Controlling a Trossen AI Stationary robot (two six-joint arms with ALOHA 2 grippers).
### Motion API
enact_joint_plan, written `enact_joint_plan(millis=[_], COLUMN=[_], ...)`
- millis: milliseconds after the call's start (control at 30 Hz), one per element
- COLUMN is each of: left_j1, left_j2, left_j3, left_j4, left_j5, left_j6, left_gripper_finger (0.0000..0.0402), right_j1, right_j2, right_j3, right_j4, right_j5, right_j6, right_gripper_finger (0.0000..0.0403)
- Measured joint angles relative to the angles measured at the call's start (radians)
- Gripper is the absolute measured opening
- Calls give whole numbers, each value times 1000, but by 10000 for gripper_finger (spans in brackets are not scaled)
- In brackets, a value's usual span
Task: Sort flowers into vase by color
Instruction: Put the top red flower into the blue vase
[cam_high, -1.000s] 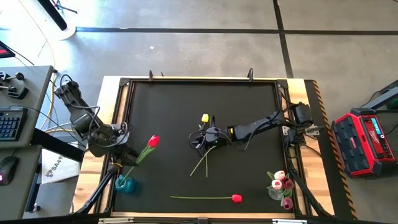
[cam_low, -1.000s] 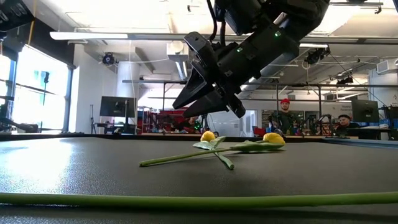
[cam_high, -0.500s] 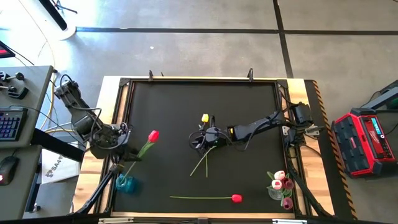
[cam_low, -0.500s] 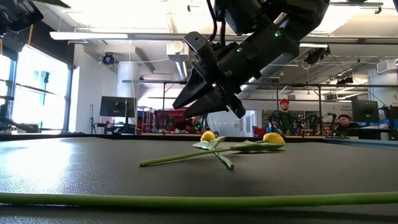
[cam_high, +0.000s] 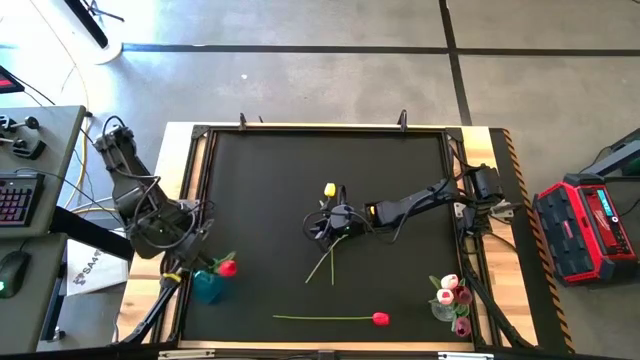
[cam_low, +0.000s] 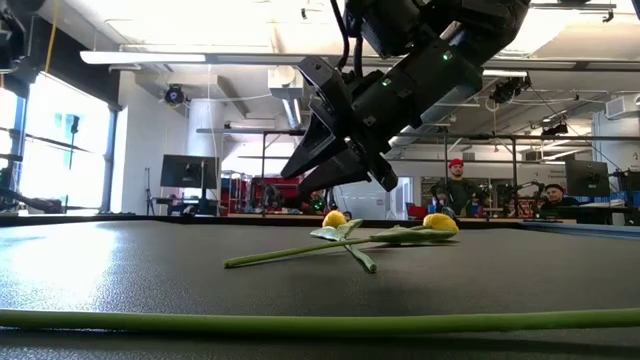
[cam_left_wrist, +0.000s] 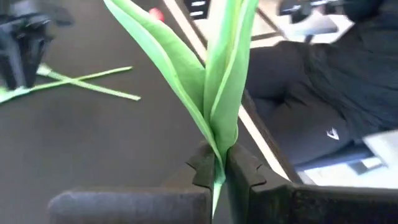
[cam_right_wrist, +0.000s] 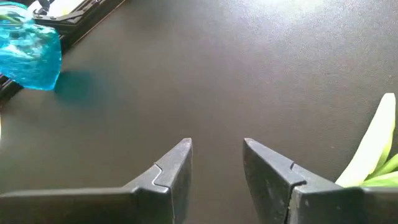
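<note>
My left gripper (cam_high: 187, 257) is at the table's near left corner, shut on a red tulip whose head (cam_high: 227, 267) hangs just over the blue vase (cam_high: 207, 288). Its green leaves (cam_left_wrist: 211, 81) stick out past the fingertips. My right gripper (cam_high: 322, 226) hovers open at mid-table, low over two yellow tulips (cam_low: 335, 217) (cam_low: 440, 222) that lie with crossed stems (cam_high: 325, 260). Nothing is between its fingers (cam_right_wrist: 214, 165). Another red tulip (cam_high: 381, 318) lies along the near edge. My left gripper pinches the red tulip between its two fingers where the leaves join the stem (cam_left_wrist: 217, 163). The leaves and stem run on forward past the fingertips. The flower is lifted clear of the table, with its head out toward the table's right, by the blue vase.
A clear vase with pink tulips (cam_high: 452, 297) stands at the near right corner. The raised table frame (cam_high: 190, 200) runs close beside my left gripper. Open black tabletop lies along the far side. People sit in the room beyond.
My left arm has drawn toward the near left corner with the red tulip. The flower's head, first out over the table to the right of the gripper, has swung toward the near edge and down to the blue vase. My right gripper has kept still.
</note>
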Motion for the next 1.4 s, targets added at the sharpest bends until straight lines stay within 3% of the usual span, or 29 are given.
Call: enact_joint_plan(millis=[333, 567, 1133, 1233, 1400], left_j1=[-151, -232, -311, -326, -343], left_j2=[38, 99, 137, 137, 138], left_j3=[0, 0, 0, 0, 0], left_j4=[-1, 77, 83, 83, 73], left_j5=[21, 20, -285, -262, -147], left_j6=[-158, -159, -109, -107, -131], left_gripper_finger=[3, 3, 3, 3, 3], right_j1=[0, 0, -2, 0, 38], right_j2=[0, 0, 0, 0, 64], right_j3=[0, 0, 0, 0, 29], right_j4=[0, 0, 1, 48, 304], right_j5=[0, 0, -11, -48, -97], right_j6=[0, 0, 11, -19, -205], right_gripper_finger=[128, 128, 128, 129, 142])
